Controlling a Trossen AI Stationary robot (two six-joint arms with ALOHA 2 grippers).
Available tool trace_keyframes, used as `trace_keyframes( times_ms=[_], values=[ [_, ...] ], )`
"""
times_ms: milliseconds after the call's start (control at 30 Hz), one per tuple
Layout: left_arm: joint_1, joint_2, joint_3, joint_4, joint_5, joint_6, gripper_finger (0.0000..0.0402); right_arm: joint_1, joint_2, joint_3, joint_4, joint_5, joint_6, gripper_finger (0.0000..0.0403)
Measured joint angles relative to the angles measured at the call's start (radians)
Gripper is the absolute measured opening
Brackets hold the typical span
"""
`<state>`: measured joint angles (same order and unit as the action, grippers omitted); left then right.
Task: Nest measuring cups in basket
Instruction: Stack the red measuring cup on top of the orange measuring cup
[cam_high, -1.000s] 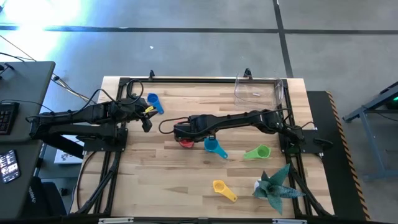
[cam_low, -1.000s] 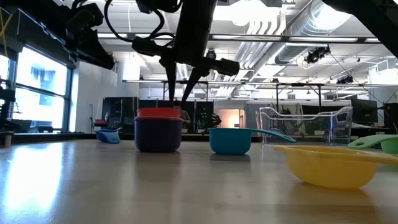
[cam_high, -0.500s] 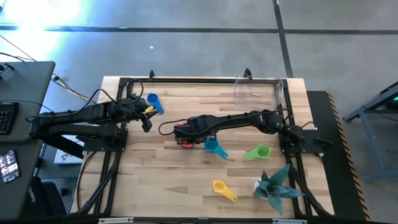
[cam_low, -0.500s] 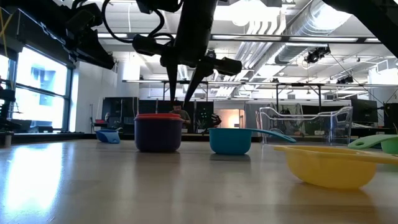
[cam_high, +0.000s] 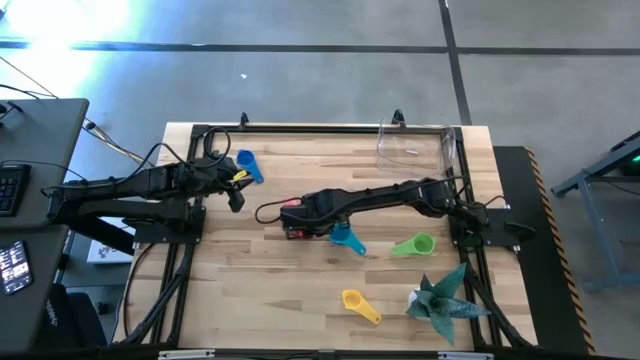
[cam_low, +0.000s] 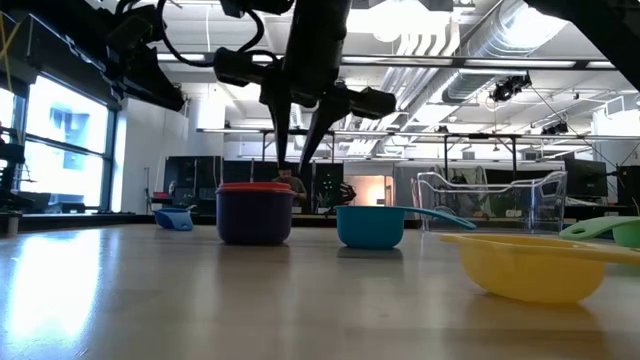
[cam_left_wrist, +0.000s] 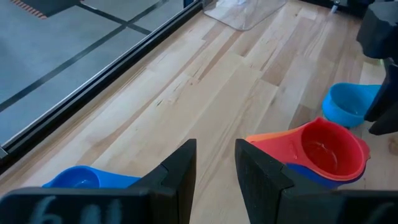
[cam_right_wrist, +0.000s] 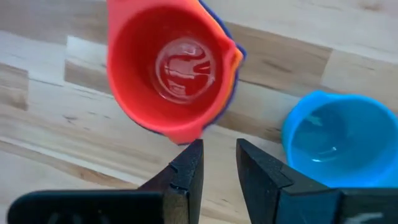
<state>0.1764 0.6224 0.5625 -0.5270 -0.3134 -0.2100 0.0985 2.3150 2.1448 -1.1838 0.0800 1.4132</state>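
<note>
A red cup (cam_right_wrist: 168, 62) sits nested in an orange and a purple cup, a stack (cam_low: 255, 215) standing on its base mid-table. My right gripper (cam_right_wrist: 216, 155) hovers just above the stack (cam_high: 292, 231), pointing down, open and holding nothing; the low view shows its tips (cam_low: 291, 163) clear of the red rim. A teal cup (cam_high: 343, 236) rests beside the stack. My left gripper (cam_left_wrist: 214, 158) waits open at the left, next to a blue cup (cam_high: 247, 165). The clear basket (cam_high: 415, 145) stands at the far right.
A green cup (cam_high: 415, 245) and a yellow cup (cam_high: 360, 303) lie toward the near right. A teal spiky plant (cam_high: 440, 300) stands at the near right corner. A black metal frame (cam_high: 320, 128) runs along the table's edges.
The red cup has sunk deeper into the purple stack, so only its rim shows above it. My right gripper has moved a little sideways and rolled slightly about its own axis.
</note>
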Motion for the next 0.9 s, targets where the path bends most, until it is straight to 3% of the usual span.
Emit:
trace_keyframes(
  times_ms=[900],
  values=[
    [0.000, 0.000, 0.000, 0.001, -0.004, -0.023, 0.0101, -0.011, 0.049, 0.000, 0.041, -0.055, -0.071, 0.0087]
  ],
)
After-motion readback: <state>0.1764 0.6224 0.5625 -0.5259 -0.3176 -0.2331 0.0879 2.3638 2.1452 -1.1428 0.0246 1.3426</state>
